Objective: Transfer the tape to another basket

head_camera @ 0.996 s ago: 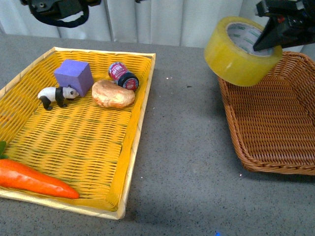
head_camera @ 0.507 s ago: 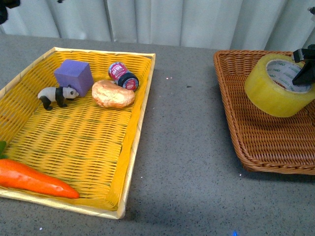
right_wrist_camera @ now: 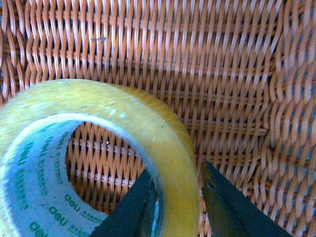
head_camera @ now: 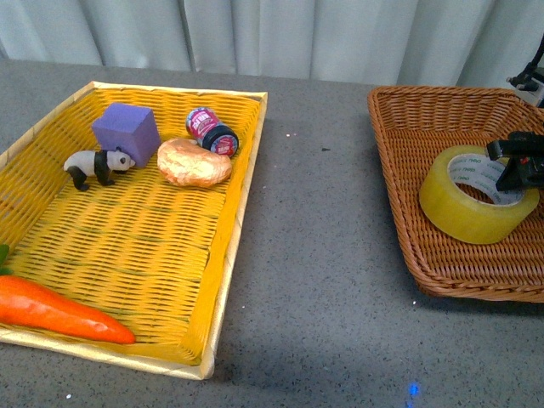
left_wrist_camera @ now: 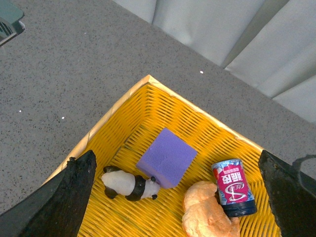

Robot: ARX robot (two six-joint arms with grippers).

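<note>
Yellow basket (head_camera: 248, 161): left half of the table, holding toys and food; not part of the coming move.
Brown basket (head_camera: 442, 274): right side, well apart from the yellow basket.
Tape (head_camera: 466, 206): inside the brown basket on its near-middle floor, lying almost flat with the core hole facing up; it looks set down, though contact under its far-right edge is hidden.
Right gripper (head_camera: 517, 167): at the far-right rim of the roll, jaws clamped across the roll's wall, one finger in the core and one outside.
Key relation: the roll's wall sits between the jaws and the basket floor lies directly beneath, so I judge the next move to be letting go and lifting straight up.
Left gripper (left_wrist_camera: 175, 165): jaws spread wide and holding nothing, over the far-left corner of the yellow basket; much the farther arm.
Views: only the right wrist view shows the fingers (right_wrist_camera: 140, 205) straddling the wall; only the front view shows where the roll sits in the brown basket.
</note>
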